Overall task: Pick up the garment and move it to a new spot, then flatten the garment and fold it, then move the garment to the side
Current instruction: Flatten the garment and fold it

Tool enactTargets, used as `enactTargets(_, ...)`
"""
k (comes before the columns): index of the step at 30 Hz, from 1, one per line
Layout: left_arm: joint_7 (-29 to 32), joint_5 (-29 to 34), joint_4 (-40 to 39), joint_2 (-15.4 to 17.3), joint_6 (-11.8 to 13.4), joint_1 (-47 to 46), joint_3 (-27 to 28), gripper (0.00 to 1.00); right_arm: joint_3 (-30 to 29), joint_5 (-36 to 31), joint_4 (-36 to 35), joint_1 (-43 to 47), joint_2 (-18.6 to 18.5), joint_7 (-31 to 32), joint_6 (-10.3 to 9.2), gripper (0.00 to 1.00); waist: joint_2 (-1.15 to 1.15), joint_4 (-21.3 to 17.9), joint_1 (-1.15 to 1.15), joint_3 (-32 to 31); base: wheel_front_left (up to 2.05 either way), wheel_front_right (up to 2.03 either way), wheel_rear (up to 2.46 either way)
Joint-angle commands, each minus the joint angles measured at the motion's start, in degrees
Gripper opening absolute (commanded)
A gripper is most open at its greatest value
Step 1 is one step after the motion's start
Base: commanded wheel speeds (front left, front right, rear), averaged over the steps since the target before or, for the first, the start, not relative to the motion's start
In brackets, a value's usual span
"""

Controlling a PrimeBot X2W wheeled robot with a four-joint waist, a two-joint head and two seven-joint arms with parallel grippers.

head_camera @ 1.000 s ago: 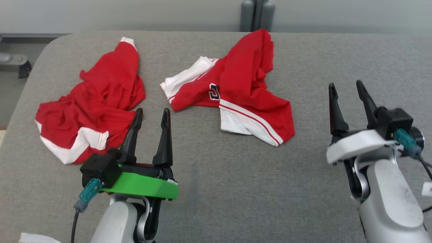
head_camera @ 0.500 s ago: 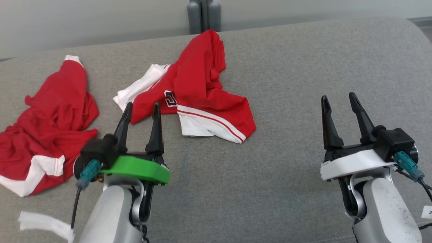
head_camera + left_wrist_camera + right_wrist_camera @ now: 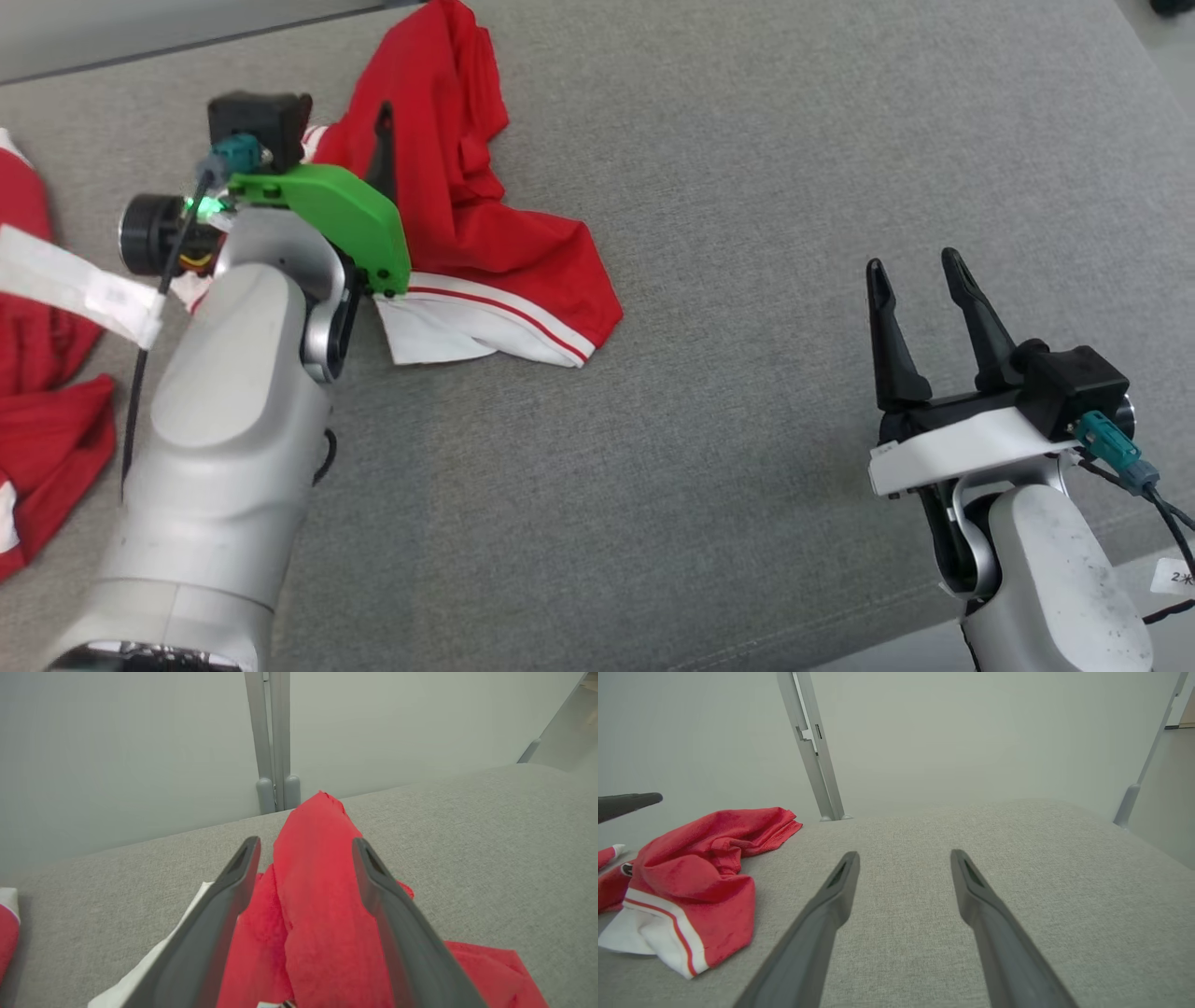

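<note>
Garment (image 3: 485,215), red with white trim, is lying crumpled on the grey padded surface (image 3: 794,168). Its long axis is running from the striped hem nearest the robot toward the far edge. Left gripper (image 3: 304,842) is straddling a raised red fold, its fingers spread wide and not clamping it. Right gripper (image 3: 913,261) is hanging equally wide, well apart from the cloth.

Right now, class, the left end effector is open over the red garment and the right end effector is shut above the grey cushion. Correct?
No: the right end effector is open, jaws apart, as the right wrist view shows. The left end effector is indeed open over the red garment.
</note>
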Motion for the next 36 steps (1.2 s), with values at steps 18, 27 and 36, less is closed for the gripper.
enactTargets(18, 0.84, 2.85, 15.63, 1.81, -0.79, -12.23, -3.65, 0.0, 2.04, 2.67, -0.54, -1.99, 0.01, -0.24, 0.0, 1.0, 0.0, -7.78, 0.0, 6.54, 0.0, 0.0, 0.0)
enactTargets(27, -5.84, 4.07, 15.39, -0.69, -2.95, -14.77, -6.85, 0.0, 2.64, 3.03, 0.13, -2.05, 0.0, -0.24, 0.0, 1.0, 0.0, -8.81, 0.0, 5.51, 0.0, 0.0, 0.0)
enactTargets(36, -10.71, 4.44, 6.16, -3.26, -6.49, -10.82, -21.9, 0.0, 1.3, 2.59, 0.87, -1.25, 0.01, -0.24, 0.0, 1.0, 0.0, -9.9, 0.0, 2.81, 0.0, 0.0, 0.0)
